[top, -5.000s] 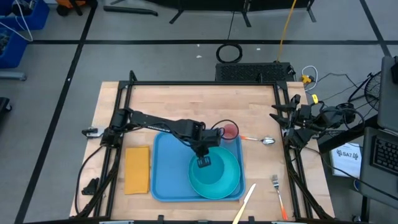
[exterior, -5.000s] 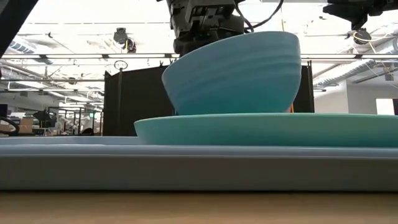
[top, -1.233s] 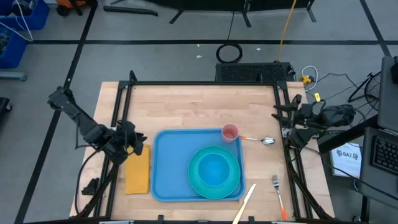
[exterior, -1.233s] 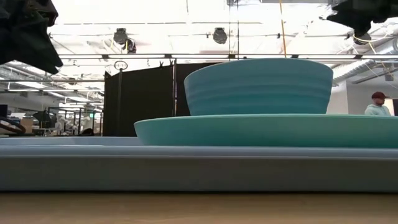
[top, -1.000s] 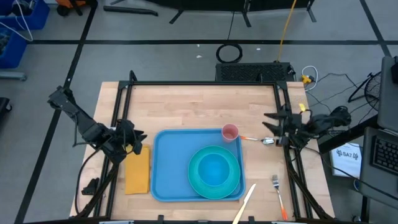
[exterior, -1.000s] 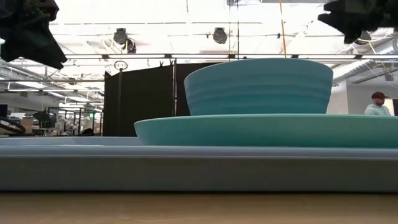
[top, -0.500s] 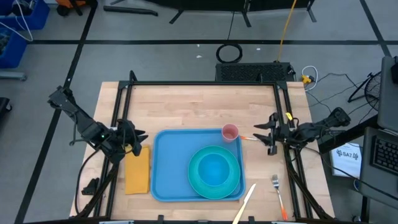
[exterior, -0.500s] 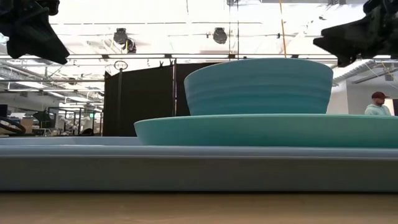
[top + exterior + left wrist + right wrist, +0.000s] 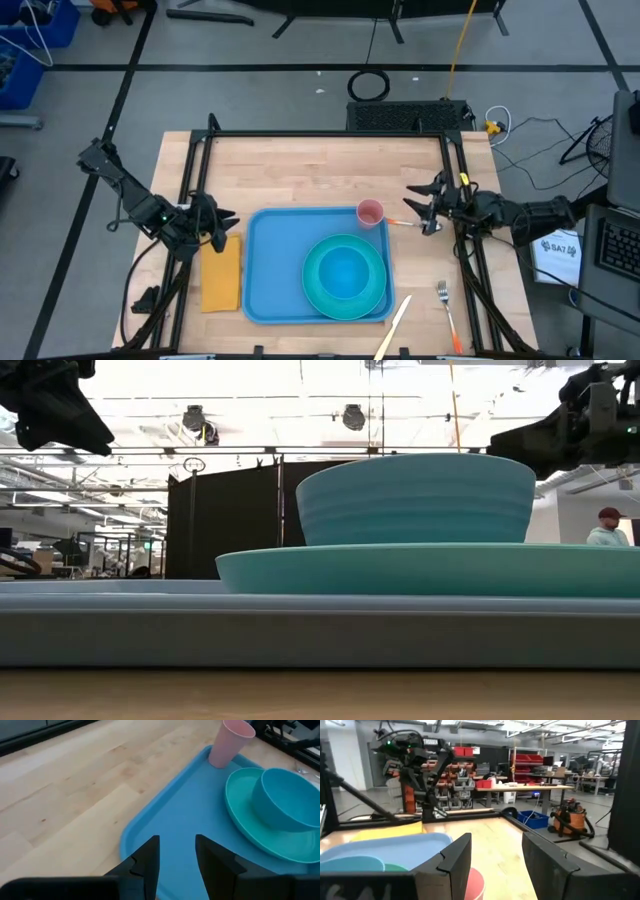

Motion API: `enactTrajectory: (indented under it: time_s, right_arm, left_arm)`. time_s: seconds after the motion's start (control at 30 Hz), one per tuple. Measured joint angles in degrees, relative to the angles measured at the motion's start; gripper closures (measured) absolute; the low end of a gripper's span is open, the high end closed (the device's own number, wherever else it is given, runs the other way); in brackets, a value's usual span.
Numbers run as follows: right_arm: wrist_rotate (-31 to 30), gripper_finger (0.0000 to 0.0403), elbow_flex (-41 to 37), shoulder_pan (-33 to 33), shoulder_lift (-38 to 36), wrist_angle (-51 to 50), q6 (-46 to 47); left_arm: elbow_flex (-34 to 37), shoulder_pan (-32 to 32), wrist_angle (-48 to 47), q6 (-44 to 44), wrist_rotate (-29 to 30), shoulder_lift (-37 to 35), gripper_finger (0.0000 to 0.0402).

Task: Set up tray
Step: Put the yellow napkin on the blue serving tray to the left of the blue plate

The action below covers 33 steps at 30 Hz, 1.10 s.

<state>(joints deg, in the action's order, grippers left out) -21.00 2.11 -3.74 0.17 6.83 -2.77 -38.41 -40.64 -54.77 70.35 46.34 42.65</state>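
I am seeing the tray (image 9: 315, 265) lying flat at the near middle of the table (image 9: 300, 170), carrying the turquoise plate (image 9: 345, 278) and bowl (image 9: 345, 270). My left gripper (image 9: 222, 222) is hovering at the tray's left edge above the napkin (image 9: 221, 272), fingers spread, empty. My right gripper (image 9: 418, 208) is hanging over the spoon (image 9: 420, 226), right of the pink cup (image 9: 370, 212), fingers spread, gripping nothing.

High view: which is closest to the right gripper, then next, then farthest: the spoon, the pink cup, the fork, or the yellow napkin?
From the right gripper:
1. Spoon, right beside it, off the tray's right side.
2. Pink cup, in the tray's far right corner.
3. Fork, near the table's front right edge.
4. Yellow napkin, far across, left of the tray.
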Motion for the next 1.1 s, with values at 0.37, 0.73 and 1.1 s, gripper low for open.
enactTrajectory:
  time_s: [0.37, 0.73, 1.1]
  right_arm:
    - [0.1, 0.0236, -0.1, 3.8, 0.0, 0.2, -0.9]
    - [0.1, 0.0236, -0.1, 3.8, 0.0, 0.2, 2.1]
    - [0.1, 0.0236, -0.1, 3.8, 0.0, 0.2, 2.1]
  left_arm:
    - [0.0, 4.1, 0.6, 21.7, -22.1, 3.1, 0.0273]
    - [0.0, 4.9, -4.3, 41.8, -47.8, 23.1, 0.0273]
    - [0.0, 4.9, -0.7, 51.0, -57.5, 34.2, 0.0273]
